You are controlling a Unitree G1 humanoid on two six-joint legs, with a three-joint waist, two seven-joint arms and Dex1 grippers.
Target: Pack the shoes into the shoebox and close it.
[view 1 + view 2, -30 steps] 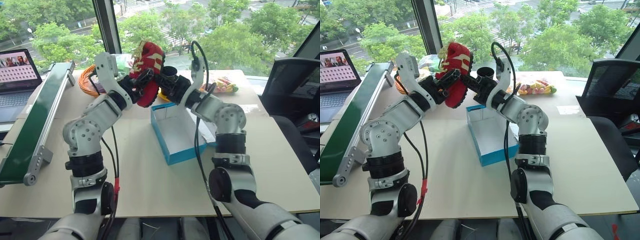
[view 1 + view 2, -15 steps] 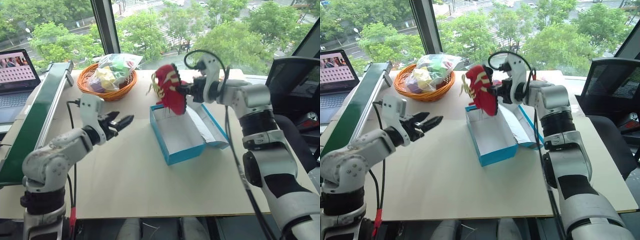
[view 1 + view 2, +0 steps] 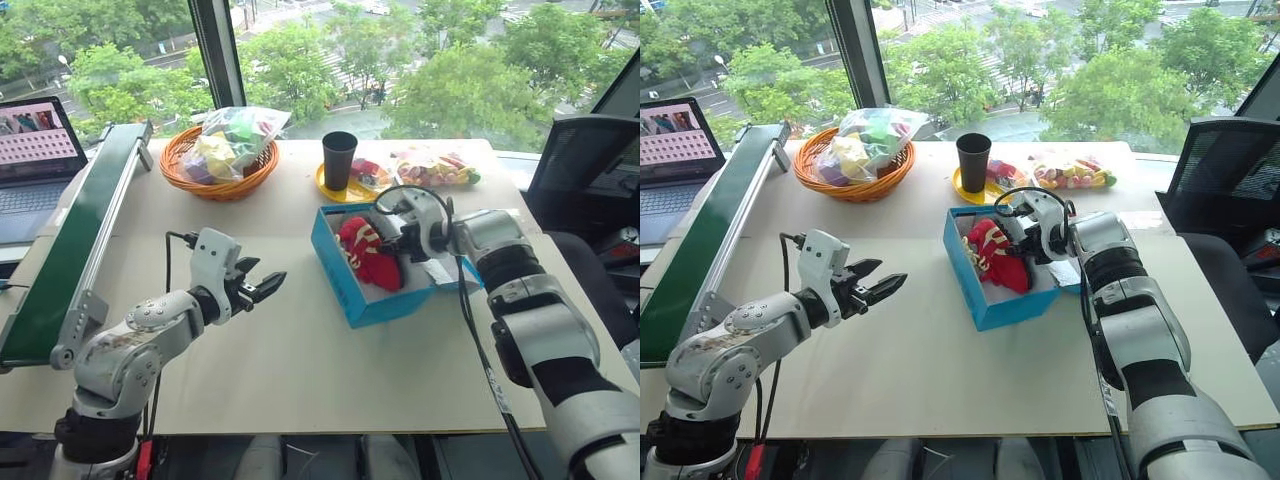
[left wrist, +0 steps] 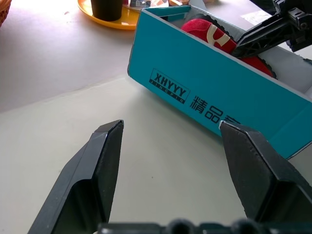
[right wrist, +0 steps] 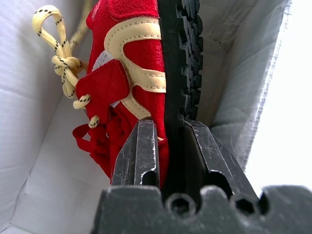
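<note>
While the shoebox [image 3: 372, 300] sits open on the worktop [image 3: 300, 350], the right gripper [image 5: 168, 141] reaches into it from the right, its fingers [image 5: 144, 146] pinched on the shoe [image 3: 368, 252], one against the red fabric side and the other against the black treaded sole. This shoe lies on its side within the white interior, its yellowish laces [image 5: 61, 61] trailing toward one wall. No second shoe lies beneath it. The box lid [image 3: 447, 272] lies flat to the right, under the right arm. Well to the left of the box, the left gripper [image 3: 262, 287] hovers above the worktop with its fingers [image 4: 97, 165] spread wide and nothing between them, pointing toward the box's turquoise side. Behind the box stand a black cup [image 3: 338, 160] on a yellow plate [image 3: 325, 188], and an orange basket [image 3: 215, 180].
</note>
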